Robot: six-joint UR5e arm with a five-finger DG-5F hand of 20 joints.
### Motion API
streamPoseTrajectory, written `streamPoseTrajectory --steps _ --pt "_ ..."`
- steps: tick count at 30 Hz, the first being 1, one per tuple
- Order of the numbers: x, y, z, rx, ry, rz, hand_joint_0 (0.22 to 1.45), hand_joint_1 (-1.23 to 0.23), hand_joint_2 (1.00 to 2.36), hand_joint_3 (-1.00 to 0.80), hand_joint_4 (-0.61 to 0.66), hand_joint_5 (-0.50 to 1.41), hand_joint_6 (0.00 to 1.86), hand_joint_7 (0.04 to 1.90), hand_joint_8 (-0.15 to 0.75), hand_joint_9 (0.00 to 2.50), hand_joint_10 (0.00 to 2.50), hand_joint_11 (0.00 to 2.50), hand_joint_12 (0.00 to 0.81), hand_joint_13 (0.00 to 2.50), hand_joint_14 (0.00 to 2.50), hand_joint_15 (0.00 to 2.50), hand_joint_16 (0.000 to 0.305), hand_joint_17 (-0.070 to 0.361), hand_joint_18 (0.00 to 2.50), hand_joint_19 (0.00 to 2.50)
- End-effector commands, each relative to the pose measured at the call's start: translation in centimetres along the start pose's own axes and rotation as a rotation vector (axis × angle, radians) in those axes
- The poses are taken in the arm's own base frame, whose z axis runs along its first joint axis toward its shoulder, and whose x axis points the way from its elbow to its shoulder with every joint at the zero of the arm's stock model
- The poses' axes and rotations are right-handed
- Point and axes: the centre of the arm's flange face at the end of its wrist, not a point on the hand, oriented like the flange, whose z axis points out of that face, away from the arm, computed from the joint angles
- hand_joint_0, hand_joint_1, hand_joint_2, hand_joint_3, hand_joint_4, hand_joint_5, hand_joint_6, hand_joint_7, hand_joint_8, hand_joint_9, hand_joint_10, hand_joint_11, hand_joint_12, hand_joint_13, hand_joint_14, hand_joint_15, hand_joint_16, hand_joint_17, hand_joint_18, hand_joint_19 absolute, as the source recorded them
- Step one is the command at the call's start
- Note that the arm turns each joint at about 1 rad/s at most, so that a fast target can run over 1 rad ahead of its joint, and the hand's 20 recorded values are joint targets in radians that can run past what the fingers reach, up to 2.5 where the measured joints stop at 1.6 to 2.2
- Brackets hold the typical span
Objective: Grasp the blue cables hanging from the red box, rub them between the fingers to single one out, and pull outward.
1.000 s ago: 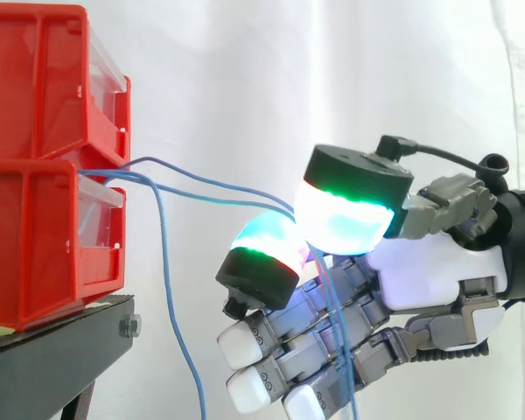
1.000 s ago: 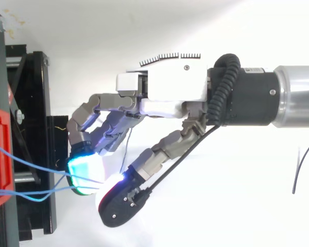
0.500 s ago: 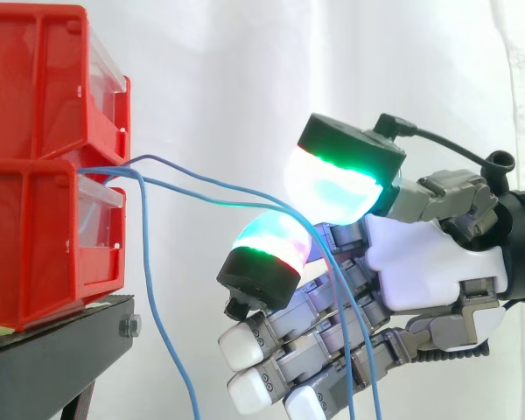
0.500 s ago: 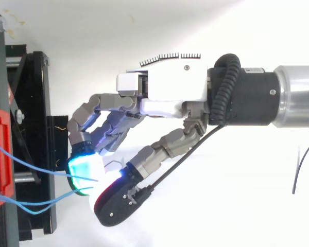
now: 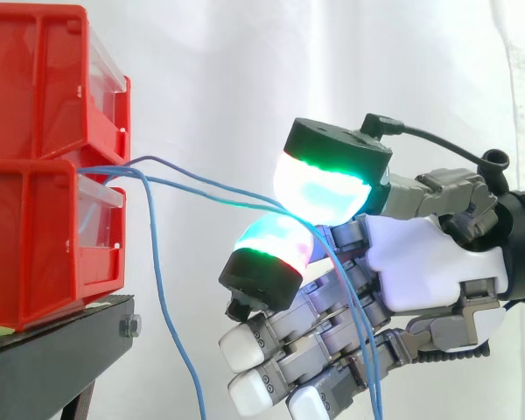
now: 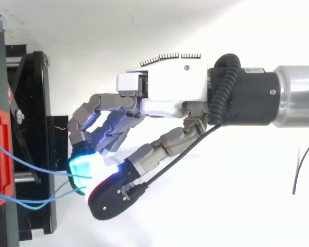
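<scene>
Here's the hand (image 5: 420,271), reaching in from the right with its palm upright and its fingers toward the red bins. It's clamped: two glowing pads (image 5: 319,188), green and cyan, are pressed together with the blue cables (image 5: 236,194) pinched between them. The other fingers are curled underneath, their white tips pointing back toward the stand.

Follow the cables and you'll see them come out at the top front edge of the lower red bin (image 5: 35,245), just under the upper red bin (image 5: 35,79). Two strands run across the open gap, sloping gently down into the pinch, then spill down over the curled fingers and off the bottom of the side view. A third strand hangs loose from the same edge of the bin, dropping past the front edge of the black stand (image 5: 61,350).

From above, the strands (image 6: 41,165) leave the bin apart and meet at the pads. The white curtain (image 5: 245,70) hangs behind it all.
</scene>
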Motion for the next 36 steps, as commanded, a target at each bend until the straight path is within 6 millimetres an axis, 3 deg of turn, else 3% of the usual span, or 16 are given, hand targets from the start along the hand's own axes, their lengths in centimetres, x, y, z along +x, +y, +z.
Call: streamPoseTrajectory --steps 1,7,10,20,29,36 --pt "0.01 0.05 0.02 -0.001 0.0 0.0 0.58 -0.77 1.01 -0.22 0.13 -0.14 0.89 1.14 0.343 0.77 0.01 0.31 0.416 0.6 0.01 0.29 0.053 0.118 0.7 0.37" --pt "0.0 -0.02 -0.01 0.0 0.0 0.0 0.59 -0.81 1.01 -0.17 0.15 -0.14 0.91 1.08 0.364 0.76 0.01 0.32 0.445 0.61 0.01 0.29 0.057 0.129 0.73 0.34" --pt "0.01 0.05 0.02 -0.001 0.0 0.0 0.62 -0.89 1.01 -0.24 0.13 -0.17 0.91 1.08 0.323 0.7 0.01 0.34 0.404 0.56 0.01 0.29 0.05 0.112 0.65 0.36" --pt "-0.01 -0.07 -0.05 0.005 0.0 -0.001 0.72 -0.96 1.01 -0.43 0.15 -0.18 0.92 1.02 0.314 0.68 0.01 0.34 0.402 0.57 0.01 0.28 0.049 0.109 0.67 0.3" --pt "0.01 -0.07 -0.05 0.005 0.001 -0.001 0.56 -0.82 1.0 -0.5 0.16 -0.15 0.9 1.05 0.333 0.74 0.01 0.32 0.403 0.59 0.01 0.29 0.049 0.111 0.7 0.35" --pt "0.01 -0.01 -0.05 0.005 0.001 -0.001 0.52 -0.74 1.0 -0.5 0.16 -0.14 0.89 1.08 0.346 0.78 0.01 0.31 0.412 0.61 0.01 0.29 0.051 0.115 0.72 0.36"
